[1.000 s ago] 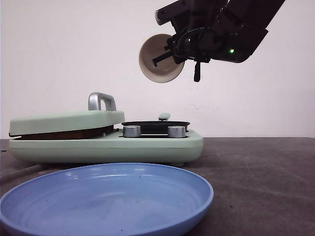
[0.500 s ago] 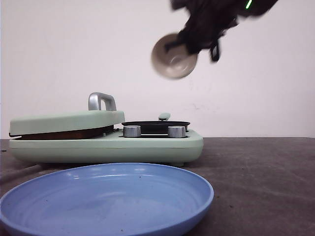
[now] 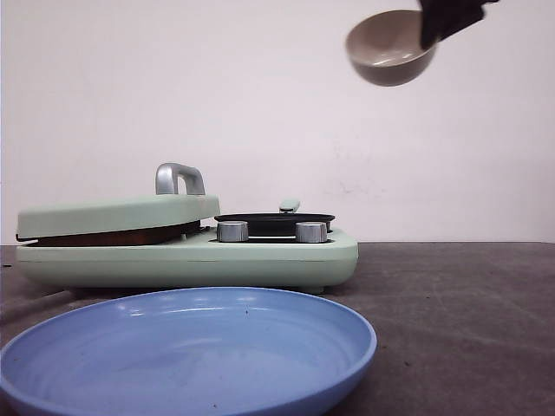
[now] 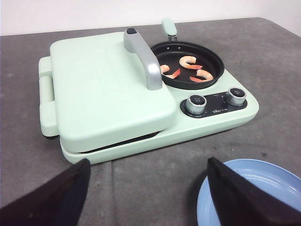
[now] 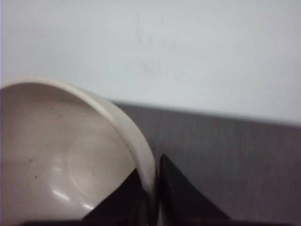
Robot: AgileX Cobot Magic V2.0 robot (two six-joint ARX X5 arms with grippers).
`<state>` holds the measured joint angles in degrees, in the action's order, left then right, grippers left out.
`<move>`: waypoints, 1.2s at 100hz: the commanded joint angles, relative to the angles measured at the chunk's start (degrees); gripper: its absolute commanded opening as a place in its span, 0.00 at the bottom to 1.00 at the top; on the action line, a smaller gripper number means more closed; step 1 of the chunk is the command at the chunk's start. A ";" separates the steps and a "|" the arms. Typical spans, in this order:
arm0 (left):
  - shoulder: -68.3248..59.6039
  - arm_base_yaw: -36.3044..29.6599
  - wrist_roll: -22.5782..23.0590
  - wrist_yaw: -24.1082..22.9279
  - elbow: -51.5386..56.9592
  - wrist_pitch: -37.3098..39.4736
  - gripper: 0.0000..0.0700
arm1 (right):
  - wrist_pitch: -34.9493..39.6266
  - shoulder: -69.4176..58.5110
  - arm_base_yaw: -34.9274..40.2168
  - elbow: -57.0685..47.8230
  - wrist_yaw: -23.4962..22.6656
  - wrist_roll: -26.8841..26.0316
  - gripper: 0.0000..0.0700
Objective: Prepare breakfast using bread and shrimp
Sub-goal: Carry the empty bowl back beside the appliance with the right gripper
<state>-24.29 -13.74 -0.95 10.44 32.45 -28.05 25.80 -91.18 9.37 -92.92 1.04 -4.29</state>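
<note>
Three pink shrimp [image 4: 188, 69] lie in the small black pan [image 4: 207, 57] on the right half of the mint-green breakfast maker [image 4: 113, 94] [image 3: 186, 247]. Its lid is down, with a grey handle [image 4: 146, 63] on top. The bread is hidden. My right gripper [image 5: 151, 197] [image 3: 438, 26] is high at the upper right, shut on the rim of an empty cream bowl [image 5: 61, 155] [image 3: 390, 48]. My left gripper [image 4: 148, 197] hangs open in front of the appliance, nothing between its fingers.
A large empty blue plate [image 3: 186, 351] [image 4: 254, 193] lies nearest the camera, in front of the appliance. Two silver knobs [image 4: 195, 103] [image 3: 232, 230] sit on the appliance's front right. Dark grey table [image 3: 460, 312] stretches to the right; a white wall stands behind.
My right arm has lifted the bowl up and to the right, away from above the pan, turning it from tipped sideways to nearly upright.
</note>
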 commanded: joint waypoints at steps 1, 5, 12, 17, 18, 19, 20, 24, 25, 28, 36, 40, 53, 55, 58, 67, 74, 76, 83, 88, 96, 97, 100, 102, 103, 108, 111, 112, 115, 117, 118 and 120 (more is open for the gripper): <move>0.00 -0.11 -0.15 -0.09 0.15 0.63 0.60 | 3.61 -0.70 -1.90 -1.81 -3.61 -3.91 0.01; 0.00 -0.11 -0.13 -0.11 0.15 0.63 0.60 | 5.60 -0.72 -3.23 -1.95 -5.88 -4.66 0.01; 0.00 -0.11 -0.13 -0.11 0.15 0.63 0.60 | 9.20 -1.05 -5.68 -1.95 -9.16 -5.95 0.01; 0.00 -0.11 -0.13 -0.11 0.15 0.63 0.60 | 11.72 -1.73 -7.23 -1.95 -11.13 -6.29 0.01; 0.00 -0.11 -0.13 -0.11 0.15 0.63 0.60 | 12.13 -1.95 -7.50 -1.95 -11.58 -6.29 0.01; 0.00 -0.11 -0.13 -0.11 0.15 0.63 0.60 | 12.50 -2.16 -7.74 -1.95 -12.00 -6.29 0.01; 0.00 -0.11 -0.13 -0.11 0.15 0.66 0.60 | 12.92 -2.38 -7.98 -1.95 -12.41 -6.29 0.01; 0.00 -0.11 -0.13 -0.11 0.15 0.68 0.60 | 14.64 -3.37 -8.79 -1.95 -14.14 -6.45 0.01; 0.00 -0.11 -0.13 -0.11 0.15 0.68 0.60 | 15.12 -3.65 -9.01 -1.95 -14.58 -6.49 0.01; 0.00 -0.11 -0.13 -0.11 0.15 0.68 0.60 | 16.17 -4.57 -9.55 -1.95 -15.52 -6.80 0.01; 0.00 -0.11 -0.11 -0.11 0.15 0.68 0.60 | 18.56 -7.48 -10.51 -1.95 -19.45 -7.76 0.01; 0.00 -0.11 -0.13 -0.11 0.15 0.68 0.60 | 19.34 -9.05 -10.75 -1.95 -21.27 -7.80 0.01; 0.00 -0.11 -0.11 -0.11 0.15 0.70 0.60 | 20.52 -14.36 -10.64 -1.95 -22.69 -8.15 0.01; 0.00 -0.11 -0.13 -0.11 0.15 0.70 0.60 | 20.50 -15.23 -10.56 -1.95 -22.69 -8.15 0.01; 0.00 -0.11 -0.13 -0.11 0.15 0.70 0.60 | 20.55 -16.37 -10.36 -1.95 -22.69 -8.15 0.01; 0.00 -0.11 -0.13 -0.11 0.15 0.70 0.60 | 20.52 -19.58 -9.73 -1.95 -22.69 -8.17 0.01; 0.00 -0.11 -0.13 -0.11 0.15 0.70 0.60 | 20.57 -21.44 -9.40 -1.95 -22.62 -7.93 0.01; 0.00 -0.11 -0.11 -0.11 0.15 0.70 0.60 | 20.50 -21.92 -9.35 -1.95 -22.62 -7.87 0.01; 0.00 -0.11 -0.09 -0.11 0.15 0.70 0.60 | 20.15 -23.28 -9.16 -1.95 -22.16 -7.82 0.01; 0.00 -0.11 -0.09 -0.11 0.15 0.70 0.60 | 19.74 -24.15 -9.09 -1.95 -22.01 -7.93 0.01; 0.00 -0.11 0.22 -0.11 0.15 0.70 0.60 | 19.39 -25.31 -9.09 -1.95 -21.86 -7.93 0.01; 0.00 -0.11 0.28 -0.11 0.15 0.70 0.60 | 19.34 -25.44 -9.09 -1.95 -21.86 -7.93 0.01; 0.00 -0.11 0.35 -0.13 0.15 0.72 0.60 | 19.37 -25.77 -9.07 -1.95 -21.64 -7.91 0.01; 0.00 -0.11 0.35 -0.13 0.15 0.74 0.60 | 19.37 -25.97 -9.07 -1.95 -21.51 -7.93 0.01; 0.00 -0.11 0.35 -0.13 0.15 0.74 0.60 | 19.37 -26.12 -9.07 -1.95 -21.49 -7.91 0.01; 0.00 -0.11 0.35 -0.11 0.15 0.85 0.60 | 19.37 -26.49 -9.07 -1.95 -21.31 -7.91 0.01; 0.00 -0.11 0.35 -0.13 0.15 0.85 0.60 | 19.43 -26.71 -9.07 -1.95 -20.83 -7.91 0.01; 0.00 -0.11 0.35 -0.13 0.15 0.85 0.60 | 19.43 -26.80 -9.07 -1.95 -20.65 -7.91 0.01; 0.00 -0.11 0.35 -0.13 0.15 0.85 0.60 | 19.45 -26.99 -9.07 -1.95 -20.37 -7.89 0.01; 0.00 -0.11 0.33 -0.11 0.15 0.87 0.60 | 19.45 -27.17 -9.07 -1.95 -20.26 -7.87 0.01; 0.00 -0.11 0.33 -0.11 0.15 0.87 0.60 | 19.45 -27.19 -9.07 -1.95 -20.26 -7.87 0.01; 0.00 -0.11 0.33 -0.11 0.15 0.87 0.60 | 19.56 -27.23 -9.07 -1.95 -20.28 -7.85 0.01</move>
<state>-24.29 -13.74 -0.93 10.44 32.45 -27.86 45.60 -116.81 0.32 -93.69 -19.31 -11.88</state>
